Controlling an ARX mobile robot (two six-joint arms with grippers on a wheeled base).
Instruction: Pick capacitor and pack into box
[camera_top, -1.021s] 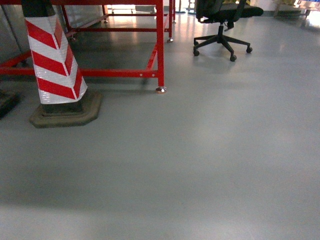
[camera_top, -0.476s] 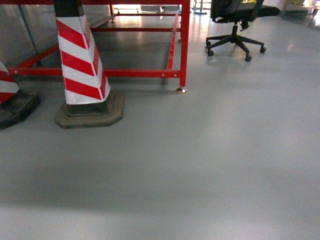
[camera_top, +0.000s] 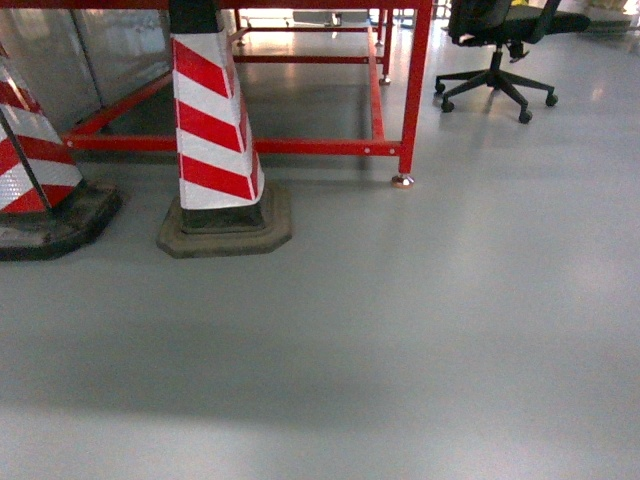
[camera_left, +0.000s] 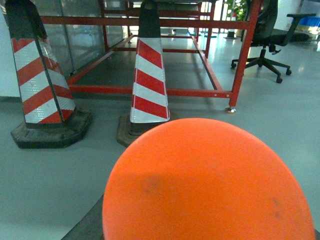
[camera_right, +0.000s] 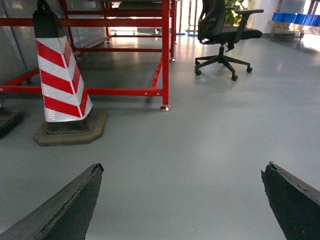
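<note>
The right claw (camera_right: 182, 200) is released, its fingers wide apart at the frame's lower corners above grey floor (camera_right: 200, 145); an orange disc (camera_left: 207, 182) sits at the left claw, which most likely grips it.

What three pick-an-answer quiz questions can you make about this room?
1. Where is the black office chair in the head view?
A. top right
B. bottom left
C. middle

2. How many striped cones show in the head view?
A. none
B. two
C. five

3. How is the right tool in the right wrist view?
A. shut on a box
B. shut on a cone
C. open, holding nothing

Answers:
1. A, as the chair sits in the top right corner.
2. B, one beside the red frame and one at the left edge.
3. C, as its two dark fingers stand wide apart over bare floor.
</note>
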